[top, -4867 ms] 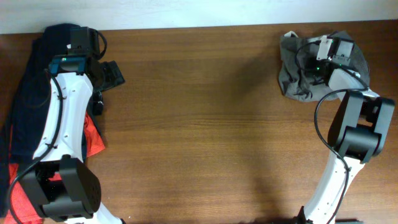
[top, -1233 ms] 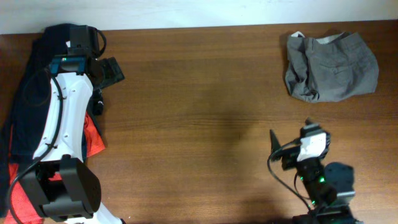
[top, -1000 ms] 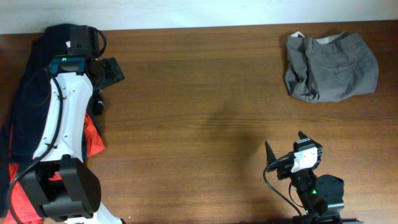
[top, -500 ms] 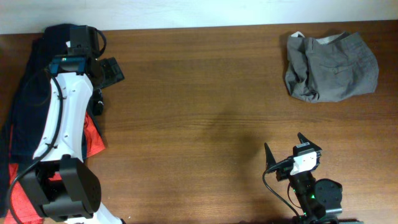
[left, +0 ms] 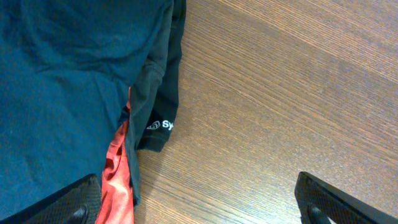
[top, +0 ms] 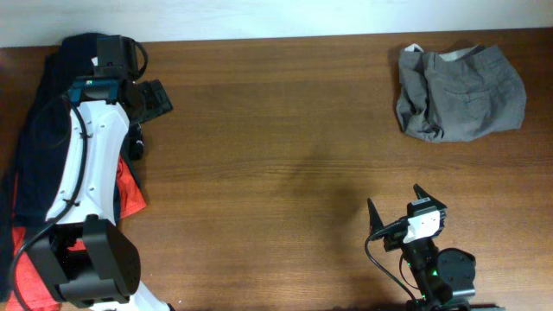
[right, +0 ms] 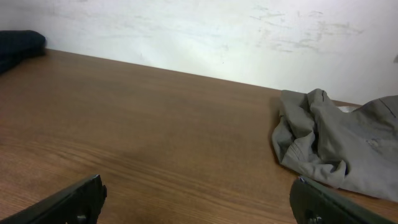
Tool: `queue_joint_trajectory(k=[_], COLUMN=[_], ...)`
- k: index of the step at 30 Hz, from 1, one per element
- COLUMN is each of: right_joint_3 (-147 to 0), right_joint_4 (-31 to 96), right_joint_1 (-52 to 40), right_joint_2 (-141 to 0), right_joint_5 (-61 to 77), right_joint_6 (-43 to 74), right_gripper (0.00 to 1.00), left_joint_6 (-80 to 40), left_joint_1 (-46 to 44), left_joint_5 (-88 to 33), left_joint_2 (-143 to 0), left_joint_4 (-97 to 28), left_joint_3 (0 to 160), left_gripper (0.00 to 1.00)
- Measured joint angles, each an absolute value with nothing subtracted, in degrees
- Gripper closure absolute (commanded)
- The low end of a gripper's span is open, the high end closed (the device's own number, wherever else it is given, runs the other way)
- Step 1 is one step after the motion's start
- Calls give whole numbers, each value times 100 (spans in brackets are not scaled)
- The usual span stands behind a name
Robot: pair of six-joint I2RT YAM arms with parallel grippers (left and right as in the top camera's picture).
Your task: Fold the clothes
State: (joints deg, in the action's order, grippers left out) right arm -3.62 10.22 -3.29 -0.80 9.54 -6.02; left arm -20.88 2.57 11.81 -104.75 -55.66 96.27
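- Right end effector point(top: 395, 200) hovers over the near edge of the table point(top: 276, 130), right of the middle, with both fingers spread as wide as they go and nothing between them.
- Its wrist camera looks level across the wood towards the pale wall point(right: 186, 31), and only bare table lies between the two finger tips.
- Left end effector point(left: 198, 190) is also wide open and grips nothing; it hangs near the far left corner, over the spot where cloth meets bare wood.
- The clothes point(top: 462, 93), a grey-khaki pair of shorts or trousers, lie in a loose bundle at the far right corner of the table, well apart from both end effectors.
- Their left side is crumpled into folds, while the right side lies flatter and shows pocket stitching.
- A small white scrap point(top: 413, 49) peeks out at the far left of the bundle; it may be a label, though it is too small to be sure.
- A dark navy garment point(left: 62, 74) is spread along the left edge, under the left arm, with a white printed logo point(left: 160, 126) on a dark hem.
- An orange-red garment point(left: 115, 168) shows from beneath the navy one, towards the near left corner.
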Motion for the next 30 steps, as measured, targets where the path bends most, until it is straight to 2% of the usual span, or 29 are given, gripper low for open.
queue_joint_trajectory(k=[10, 18, 24, 30], right_joint_3=[-362, -362, -362, -360], right_joint_4=[1022, 1022, 1024, 1022], right_joint_1=[-329, -329, -329, -329], right_joint_2=[-80, -80, -80, -80], right_joint_5=[954, 954, 954, 954], right_joint_6=[-604, -604, -604, -604], right_gripper=[1, 1, 1, 1], left_joint_6=[-2088, -2086, -1372, 113], left_joint_1=[246, 193, 193, 191], left_joint_5=[1177, 1066, 436, -891], left_joint_2=[-10267, -8768, -7618, -6071], left_joint_4=[-5625, -5485, -4056, -1918], left_joint_3=[9627, 9590, 8595, 6114], left_gripper=[1, 1, 1, 1])
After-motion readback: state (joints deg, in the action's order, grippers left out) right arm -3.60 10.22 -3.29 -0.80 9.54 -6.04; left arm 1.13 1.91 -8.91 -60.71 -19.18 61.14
